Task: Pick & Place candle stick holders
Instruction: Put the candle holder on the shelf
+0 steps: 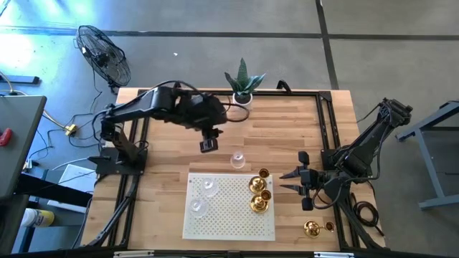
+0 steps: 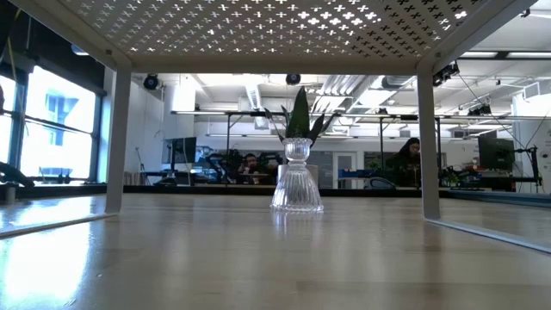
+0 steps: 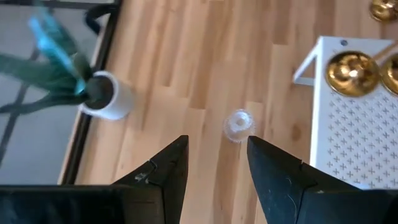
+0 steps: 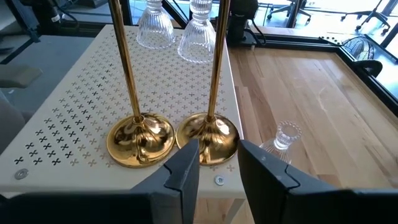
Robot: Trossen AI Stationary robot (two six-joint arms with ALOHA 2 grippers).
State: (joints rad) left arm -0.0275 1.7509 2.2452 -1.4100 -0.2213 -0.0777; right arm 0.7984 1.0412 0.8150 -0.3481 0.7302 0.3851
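Note:
One clear glass candle stick holder (image 1: 237, 159) (image 2: 297, 185) stands upright on its base on the wooden table, just beyond the far edge of a white perforated stand (image 1: 229, 222). My left gripper (image 1: 209, 146) (image 3: 217, 155) hovers open above the table to its left, and the holder (image 3: 238, 124) shows past the fingertips. Two glass holders (image 4: 154, 25) and two gold ones (image 4: 140, 140) (image 4: 208, 137) stand on the stand. My right gripper (image 1: 287, 181) (image 4: 219, 171) is open at the stand's right edge, level with the gold bases, touching nothing.
A white pot with a green plant (image 1: 244, 89) stands at the table's far edge. Another gold holder (image 1: 312, 228) stands upright on the table near the front right corner. A black frame (image 1: 326, 129) runs along the table's sides. The stand is raised on legs (image 2: 118, 138).

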